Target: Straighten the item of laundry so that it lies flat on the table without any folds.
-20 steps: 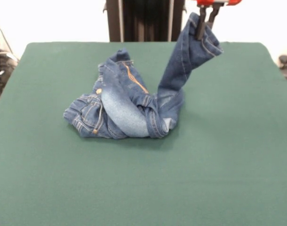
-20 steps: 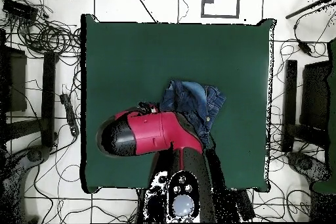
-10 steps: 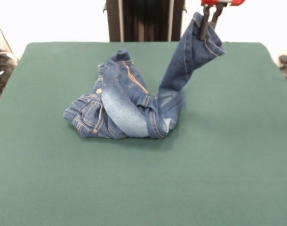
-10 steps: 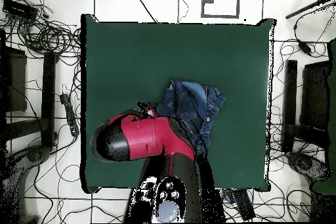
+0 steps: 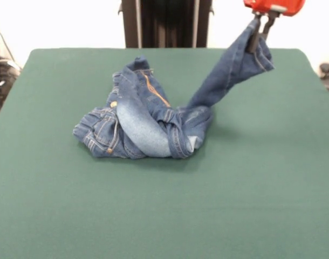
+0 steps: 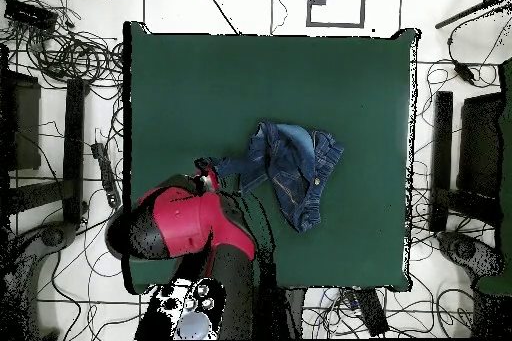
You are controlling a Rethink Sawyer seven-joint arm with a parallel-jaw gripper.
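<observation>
In the front view the jeans (image 5: 145, 124) sit bunched on the desk (image 5: 164, 216), a little toward nine o'clock of its middle and nearer the twelve o'clock edge than the six o'clock one. One leg (image 5: 229, 70) rises off the heap toward one o'clock, its end pinched between the jaws of the gripper (image 5: 261, 35) (which hangs above the desk's far corner at one o'clock). The waistband end lies at eight o'clock of the heap.

In the overhead view the heap (image 6: 295, 169) lies just toward three o'clock of the desk's (image 6: 200, 77) middle, the leg stretching to nine o'clock, where the gripper (image 6: 206, 172) meets it; the arm (image 6: 185, 222) lies at seven o'clock of that.
</observation>
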